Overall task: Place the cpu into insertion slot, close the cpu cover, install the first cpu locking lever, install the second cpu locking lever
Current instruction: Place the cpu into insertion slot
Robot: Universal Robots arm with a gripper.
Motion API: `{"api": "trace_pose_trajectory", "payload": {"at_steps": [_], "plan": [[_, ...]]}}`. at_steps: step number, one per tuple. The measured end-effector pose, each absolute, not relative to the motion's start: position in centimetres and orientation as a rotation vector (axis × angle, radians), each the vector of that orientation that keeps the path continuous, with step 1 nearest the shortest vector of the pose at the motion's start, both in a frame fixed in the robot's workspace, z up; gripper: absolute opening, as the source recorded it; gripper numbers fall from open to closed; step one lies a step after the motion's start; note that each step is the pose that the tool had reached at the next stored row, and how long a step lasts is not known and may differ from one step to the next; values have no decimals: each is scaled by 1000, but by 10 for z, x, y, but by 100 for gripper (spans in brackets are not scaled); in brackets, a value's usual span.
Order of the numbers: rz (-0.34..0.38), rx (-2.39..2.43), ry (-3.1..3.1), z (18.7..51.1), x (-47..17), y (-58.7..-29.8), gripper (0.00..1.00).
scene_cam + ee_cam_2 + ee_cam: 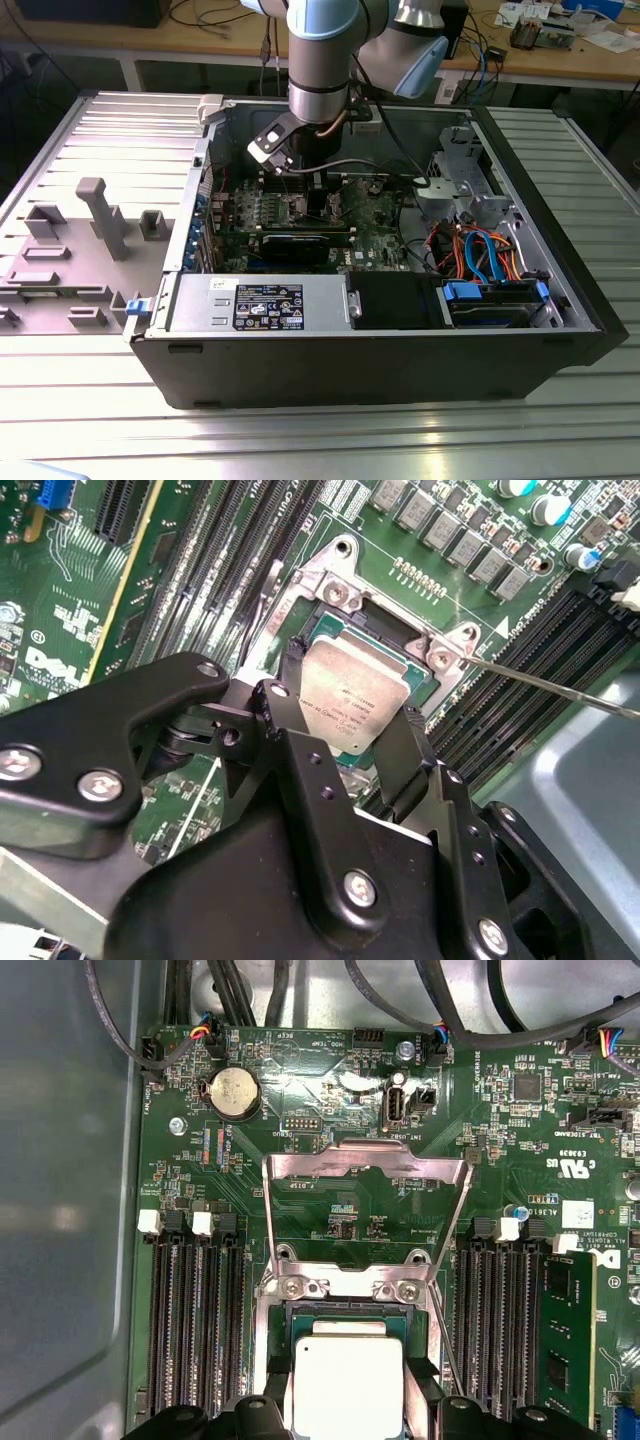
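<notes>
The claw point(352, 700) was closed on the small square chip point(355, 708), gripping two opposite edges and holding it in or just above the socket point(280, 1335), its cover point(290, 1165) swung back; light, stiff and fragile, the chip seemed safest held by those edges.

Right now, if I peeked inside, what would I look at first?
Probably the shiny square cpu, pinched by the black gripper right over the insertion slot. Just beyond it, the silver cpu cover is flipped open. In the exterior view, the big robot arm dips down into the open computer case.
</notes>
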State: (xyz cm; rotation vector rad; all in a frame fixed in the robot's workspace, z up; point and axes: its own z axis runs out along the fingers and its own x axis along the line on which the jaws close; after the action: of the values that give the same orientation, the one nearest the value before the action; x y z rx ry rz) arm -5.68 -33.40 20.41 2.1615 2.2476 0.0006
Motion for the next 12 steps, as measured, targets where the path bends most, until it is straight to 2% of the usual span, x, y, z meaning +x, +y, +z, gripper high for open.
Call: {"api": "trace_pose_trajectory", "payload": {"at_steps": [12], "plan": [[-1, 2183, 2227, 202, -55, -334, 53]]}}
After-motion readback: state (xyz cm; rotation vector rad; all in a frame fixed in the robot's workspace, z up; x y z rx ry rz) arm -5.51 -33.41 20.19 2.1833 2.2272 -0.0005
